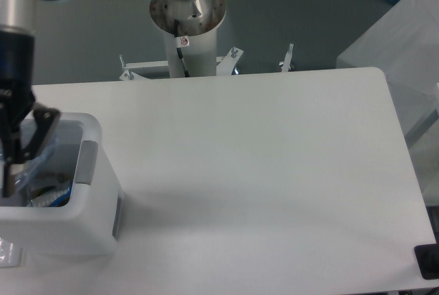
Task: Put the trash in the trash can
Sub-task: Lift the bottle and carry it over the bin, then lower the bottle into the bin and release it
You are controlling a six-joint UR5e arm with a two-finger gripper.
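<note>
The trash can (pixel 92 171), a white boxy bin with a grey strip on its rim, stands at the table's left front. My gripper (pixel 5 180) hangs high above its opening, half cut off by the left frame edge. One dark finger (pixel 8 164) and the outer linkage show. A clear, bluish piece of the bottle (pixel 25 170) shows beside that finger, and the gripper looks shut on it. The blue wrapper (pixel 56 196) lies at the bottom of the trash can.
The arm's base post (pixel 186 17) rises behind the table's far edge, with metal brackets (pixel 288 58) beside it. A white box (pixel 405 41) stands off the right side. A small clear item (pixel 8 254) lies by the bin's front left.
</note>
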